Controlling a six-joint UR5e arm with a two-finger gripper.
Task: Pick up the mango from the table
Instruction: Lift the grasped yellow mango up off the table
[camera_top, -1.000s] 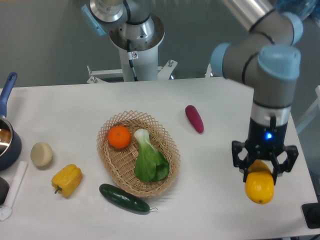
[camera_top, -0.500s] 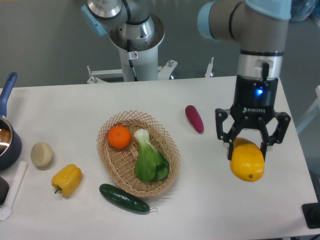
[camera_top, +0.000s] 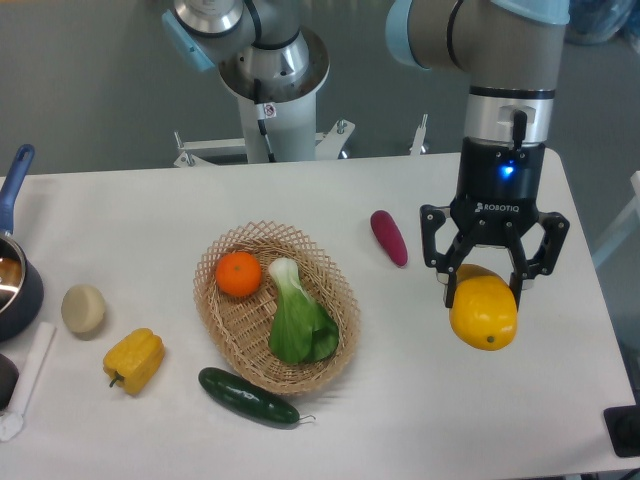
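The mango (camera_top: 484, 313) hangs in the grip of the gripper (camera_top: 485, 285), its yellow-orange body showing below the black fingers (camera_top: 446, 283), which are closed against its upper part; it is lifted off the table (camera_top: 150, 215), over the right side of the white top; the arm stands upright above it, a blue light showing on the wrist; to the left, lying on the table, is a purple vegetable (camera_top: 389, 237), apart from the mango; further left a wicker basket (camera_top: 334, 292) holds an orange (camera_top: 238, 274) and a bok choy (camera_top: 297, 318); a cucumber (camera_top: 248, 397) lies just beside the basket's near edge; a yellow bell pepper (camera_top: 133, 359) lies well to the left.
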